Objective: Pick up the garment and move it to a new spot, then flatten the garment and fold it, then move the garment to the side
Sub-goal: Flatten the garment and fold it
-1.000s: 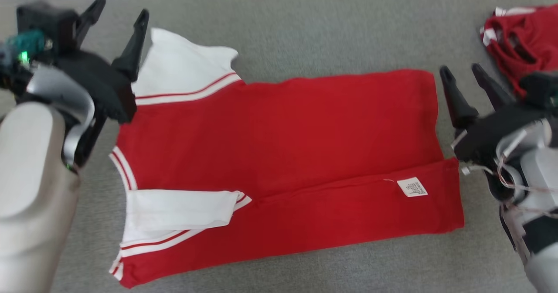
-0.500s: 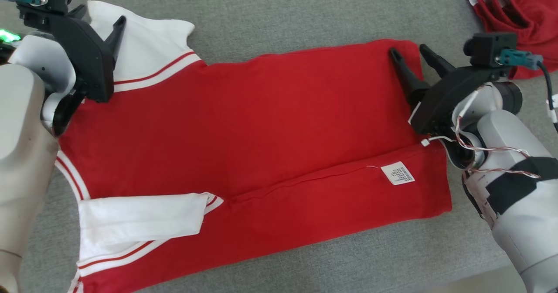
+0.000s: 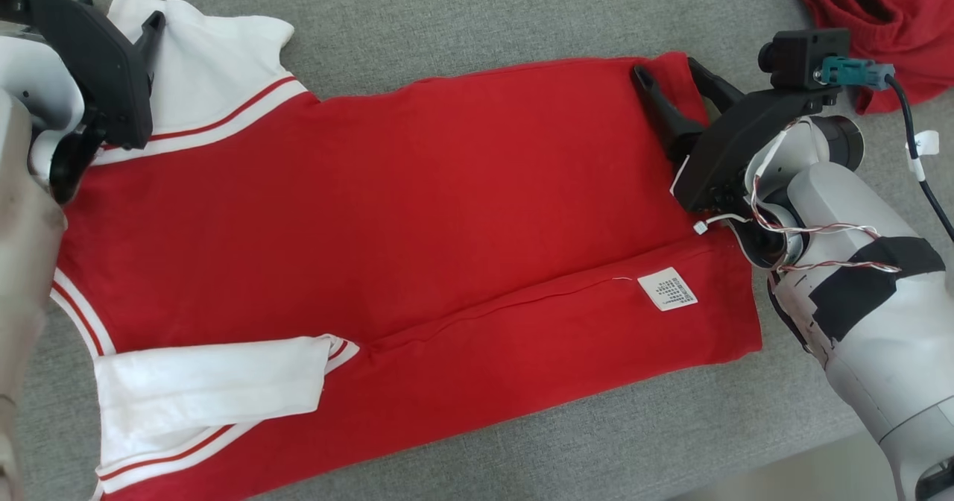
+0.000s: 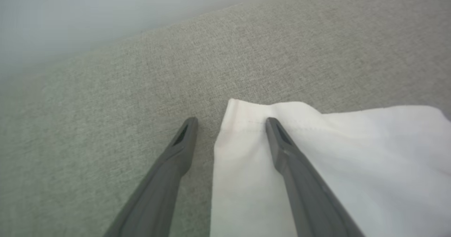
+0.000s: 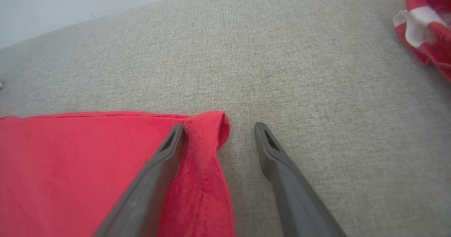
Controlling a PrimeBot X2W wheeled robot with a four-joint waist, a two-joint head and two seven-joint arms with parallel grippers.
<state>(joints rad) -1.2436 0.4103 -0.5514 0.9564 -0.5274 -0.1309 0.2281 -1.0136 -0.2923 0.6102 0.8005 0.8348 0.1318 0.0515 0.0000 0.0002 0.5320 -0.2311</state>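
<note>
Red cotton makes up most of the short-sleeved jersey with white, red-striped sleeves (image 3: 417, 210), which lies flat across the middle of the grey woven fabric surface (image 3: 484, 16), shoulders toward its left side and hem toward its right. In the head view the near long side is folded over the body, showing a small white care label (image 3: 667, 288) close to the hem, and the near white sleeve (image 3: 209, 389) is folded inward on top. The far white sleeve (image 3: 216, 61) spreads out flat toward the far left. The left gripper (image 3: 141, 24) sits over that sleeve, and the right gripper (image 3: 666, 68) is at the far hem corner, fingers spread apart and gripping nothing. A crumpled red and white garment (image 3: 879, 16) lies well apart, at the far right of the surface.

In the left wrist view the left gripper (image 4: 229, 122) is wide apart and empty: one finger lies over the sleeve (image 4: 334, 152) at its cuff edge, the other over bare surface (image 4: 105, 106).

In the right wrist view the right gripper (image 5: 220, 127) stands equally wide, with nothing clamped. One finger rests over the jersey (image 5: 70, 166), whose slightly curled hem corner sits between the fingers; the other is over bare surface (image 5: 317, 71). The crumpled garment (image 5: 430, 36) shows at that view's upper right.
</note>
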